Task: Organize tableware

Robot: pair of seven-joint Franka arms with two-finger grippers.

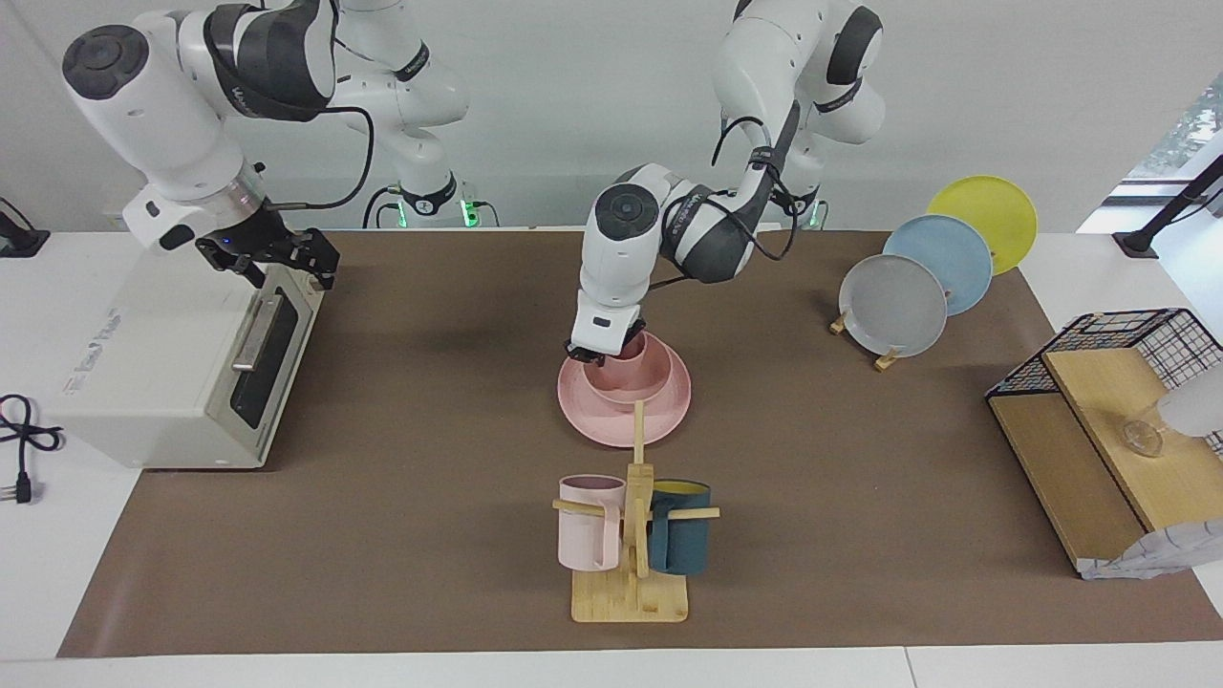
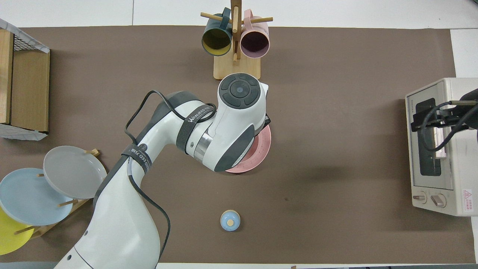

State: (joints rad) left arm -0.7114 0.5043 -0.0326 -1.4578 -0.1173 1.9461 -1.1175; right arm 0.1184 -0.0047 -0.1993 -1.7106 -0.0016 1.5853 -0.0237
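Note:
The pink plate [image 1: 623,418] lies mid-table with the pink bowl [image 1: 626,379] on it. My left gripper [image 1: 594,353] is down at the bowl's rim and is shut on the rim of the pink cup [image 1: 638,345], which sits low inside the bowl. In the overhead view my left arm covers the bowl and cup, and only the plate's edge [image 2: 260,150] shows. My right gripper [image 1: 287,269] is open and empty, and waits over the top front edge of the toaster oven [image 1: 162,354].
A wooden mug rack [image 1: 631,573] with a pale pink and a dark blue mug stands farther from the robots than the plate. A rack of grey, blue and yellow plates [image 1: 898,306] and a wire-and-wood shelf [image 1: 1099,420] are at the left arm's end. A small blue knob [image 2: 230,220] sits nearer the robots.

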